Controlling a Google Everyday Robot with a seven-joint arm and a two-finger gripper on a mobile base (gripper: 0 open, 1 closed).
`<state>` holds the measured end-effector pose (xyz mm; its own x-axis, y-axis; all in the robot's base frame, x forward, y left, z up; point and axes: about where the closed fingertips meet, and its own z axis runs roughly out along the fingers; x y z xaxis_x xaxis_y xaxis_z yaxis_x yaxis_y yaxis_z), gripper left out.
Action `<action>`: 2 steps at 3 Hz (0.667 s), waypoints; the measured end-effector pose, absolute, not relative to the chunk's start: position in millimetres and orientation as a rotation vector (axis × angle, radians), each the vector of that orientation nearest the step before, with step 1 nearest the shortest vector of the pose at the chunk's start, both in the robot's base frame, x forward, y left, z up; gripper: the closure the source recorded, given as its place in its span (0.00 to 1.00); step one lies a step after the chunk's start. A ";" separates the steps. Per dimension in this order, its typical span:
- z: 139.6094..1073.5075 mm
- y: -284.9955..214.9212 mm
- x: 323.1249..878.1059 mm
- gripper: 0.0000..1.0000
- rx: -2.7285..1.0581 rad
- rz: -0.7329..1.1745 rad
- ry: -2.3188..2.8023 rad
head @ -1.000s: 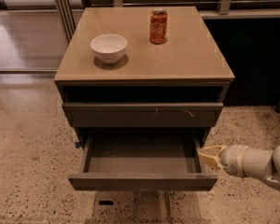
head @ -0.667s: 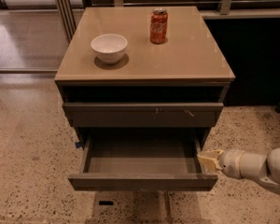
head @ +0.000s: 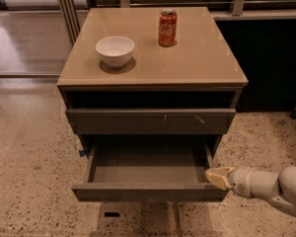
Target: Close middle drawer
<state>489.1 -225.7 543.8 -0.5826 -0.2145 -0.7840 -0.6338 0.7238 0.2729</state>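
Note:
The middle drawer (head: 148,192) is pulled far out of the cabinet, low in the camera view. Its plain dark grey-brown front faces me and its grey box interior (head: 148,164) is empty. My gripper (head: 218,177), tan-tipped on a white arm, comes in from the right. It sits at the drawer's right front corner, against or just beside the right end of the front panel.
Above the open drawer is a wider front with pale scratch marks (head: 150,121), nearly flush. A white bowl (head: 115,50) and a red soda can (head: 167,27) stand on the tan cabinet top (head: 197,63). Speckled floor (head: 29,157) surrounds the cabinet.
My gripper has moved slightly down and to the left, closer to the drawer's right front corner. The drawer looks equally far out.

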 end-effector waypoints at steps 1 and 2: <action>512.0 -218.9 465.1 1.00 -0.547 0.763 2.205; 485.1 -215.5 449.9 1.00 -0.471 0.814 2.248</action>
